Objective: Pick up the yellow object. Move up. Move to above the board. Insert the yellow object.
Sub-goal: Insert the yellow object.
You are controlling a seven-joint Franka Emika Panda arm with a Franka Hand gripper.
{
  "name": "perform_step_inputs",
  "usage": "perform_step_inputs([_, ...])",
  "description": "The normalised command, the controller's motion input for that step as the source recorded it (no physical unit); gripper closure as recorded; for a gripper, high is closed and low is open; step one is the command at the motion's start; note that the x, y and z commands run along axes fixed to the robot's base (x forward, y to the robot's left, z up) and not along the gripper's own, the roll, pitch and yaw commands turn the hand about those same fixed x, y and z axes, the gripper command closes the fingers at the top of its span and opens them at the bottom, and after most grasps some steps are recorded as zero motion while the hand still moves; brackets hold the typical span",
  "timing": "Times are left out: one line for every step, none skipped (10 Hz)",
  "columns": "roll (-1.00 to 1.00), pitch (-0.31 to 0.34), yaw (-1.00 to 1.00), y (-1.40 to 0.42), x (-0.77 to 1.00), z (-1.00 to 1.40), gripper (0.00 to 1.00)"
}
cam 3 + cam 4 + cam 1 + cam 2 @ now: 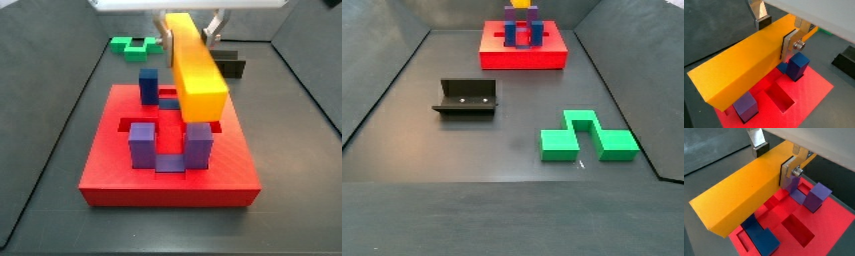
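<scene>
surface: dark grey floor inside low grey walls, seen widest in a side view; everything rests on it.
fixture: dark l-shaped bracket left of centre in that side view, well apart from the board.
green block: stepped green piece to the right and nearer the camera in the same view; far behind the board in a side view.
black block: dark piece behind the board on the right, also at the edge of a wrist view.
board: red square slab with square recesses and upright blue and purple posts; small at the far end in a side view.
yellow object: long yellow-orange bar held level above the board, clear of the posts; its long axis runs from the board's far side toward its near side in the side view.
gripper: over the far part of the board, fingers pinching the yellow object across its narrow width near its middle, so the bar reaches out on both sides of the fingers.
key relation: the bar hangs over the right-hand posts, the purple post under its near end; it seems roughly parallel to the channel between the post pairs.
judgement: carry looks done; the descent needs the bar centred over the slot and square to it before lowering.
</scene>
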Motion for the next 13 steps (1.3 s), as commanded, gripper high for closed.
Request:
perform_step_inputs([-0.04,0.000,0.00,0.00,0.00,-0.42,1.00])
perform_step_inputs([-0.02,0.000,0.00,0.02,0.00,-0.41,1.00])
perform_step_inputs([-0.07,0.000,-0.08,0.07,-0.08,-0.35,1.00])
perform_step_inputs([-0.10,0.009,-0.17,0.07,-0.17,-0.26,1.00])
perform_step_inputs([-0.07,0.006,-0.21,0.00,-0.05,0.00,1.00])
perform_step_inputs([-0.06,0.009,-0.29,0.00,0.00,0.00,1.00])
perform_step_inputs([-0.03,0.000,-0.28,-0.02,0.00,0.00,1.00])
perform_step_inputs([-0.01,0.000,-0.17,-0.03,0.00,-0.04,1.00])
perform_step_inputs([0.00,0.000,-0.15,-0.02,0.00,-0.11,1.00])
perform_step_inputs([0.00,0.000,-0.05,0.00,-0.04,-0.15,1.00])
perform_step_inputs([0.00,0.000,0.00,0.00,-0.06,-0.12,1.00])
perform_step_inputs([0.00,0.000,0.00,0.00,-0.05,-0.14,1.00])
perform_step_inputs([-0.01,0.000,0.00,-0.04,-0.07,-0.13,1.00])
